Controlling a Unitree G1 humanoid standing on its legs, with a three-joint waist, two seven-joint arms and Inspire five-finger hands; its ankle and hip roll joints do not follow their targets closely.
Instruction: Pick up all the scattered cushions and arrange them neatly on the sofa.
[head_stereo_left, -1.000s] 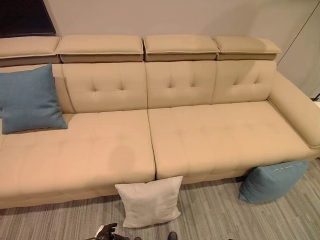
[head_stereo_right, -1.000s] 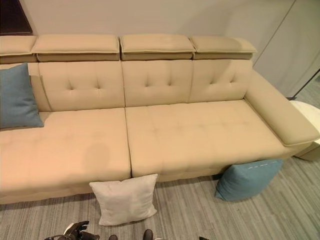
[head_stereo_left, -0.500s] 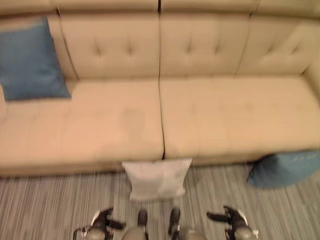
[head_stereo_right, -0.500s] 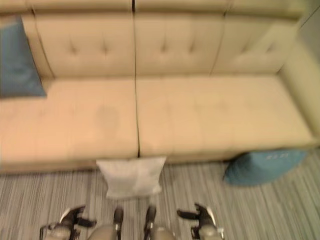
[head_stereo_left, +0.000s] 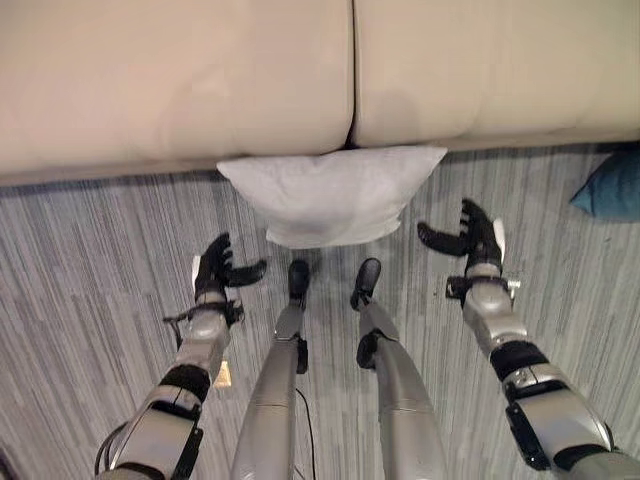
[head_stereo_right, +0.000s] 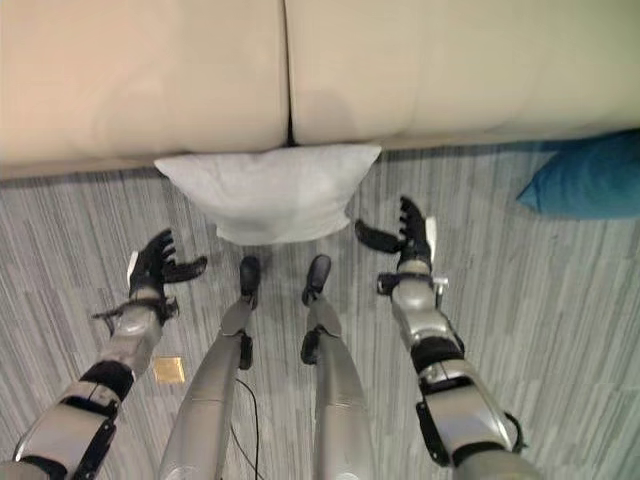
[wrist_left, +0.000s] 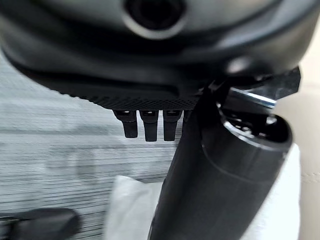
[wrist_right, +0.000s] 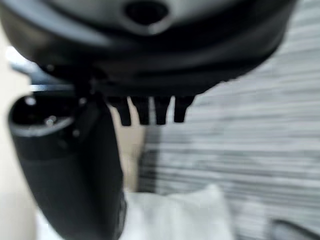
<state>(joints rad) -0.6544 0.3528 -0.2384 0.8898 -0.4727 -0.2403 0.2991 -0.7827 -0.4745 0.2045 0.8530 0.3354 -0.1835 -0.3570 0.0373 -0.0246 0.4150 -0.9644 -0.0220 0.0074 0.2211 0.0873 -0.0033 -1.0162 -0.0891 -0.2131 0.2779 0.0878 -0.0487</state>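
Cushion-gathering looked barely begun: the square white fabric cushion leaned against the beige upholstered sofa at frame centre, untouched. Left hand and right hand hung spread either side, empty. Next, both should close inward upon it.

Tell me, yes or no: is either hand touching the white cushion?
No. Left hand and right hand hover open beside the white cushion.

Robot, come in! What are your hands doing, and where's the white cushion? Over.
Left hand and right hand open, either side of white square cushion. Cushion on striped grey floor against beige sofa. Nothing between hands and cushion.
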